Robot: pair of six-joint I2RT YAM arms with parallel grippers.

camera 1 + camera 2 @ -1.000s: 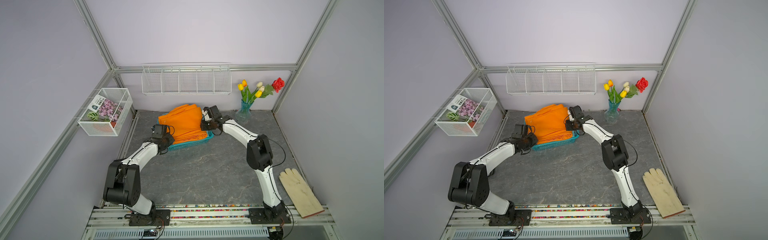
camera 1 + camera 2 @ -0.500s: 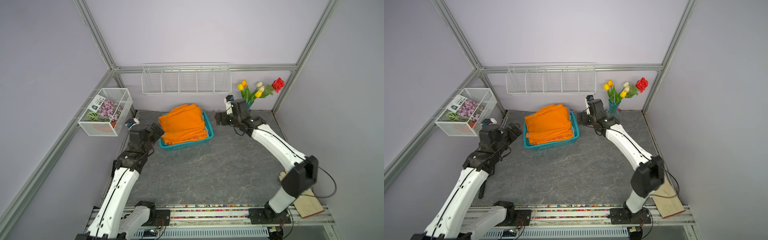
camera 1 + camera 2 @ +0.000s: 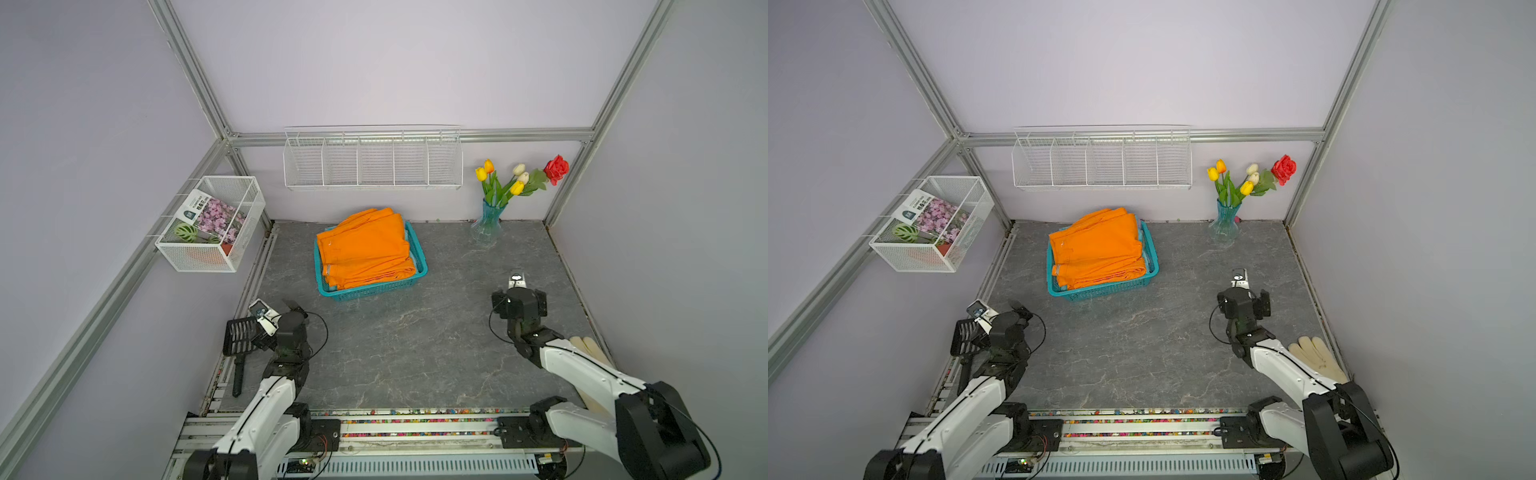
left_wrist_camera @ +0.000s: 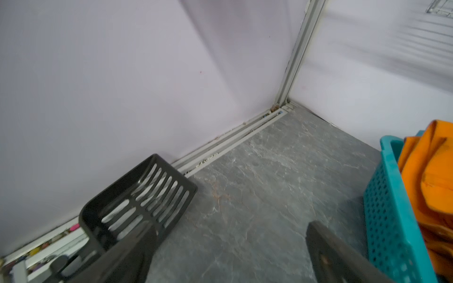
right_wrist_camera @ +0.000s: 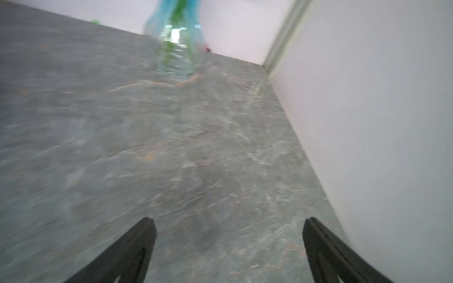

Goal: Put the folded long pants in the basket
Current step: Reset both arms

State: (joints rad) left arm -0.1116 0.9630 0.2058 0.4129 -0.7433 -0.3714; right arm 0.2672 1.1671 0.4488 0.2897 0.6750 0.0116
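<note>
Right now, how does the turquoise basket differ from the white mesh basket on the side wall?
The turquoise plastic basket stands on the grey tabletop; the white mesh basket hangs on the wall. The turquoise one holds orange folded pants heaped above its rim; the white one holds a flowered packet. Both are rectangular with open tops.

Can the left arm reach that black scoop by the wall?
Probably yes. The black slotted scoop lies right beside the open left end effector, with nothing between them.
</note>
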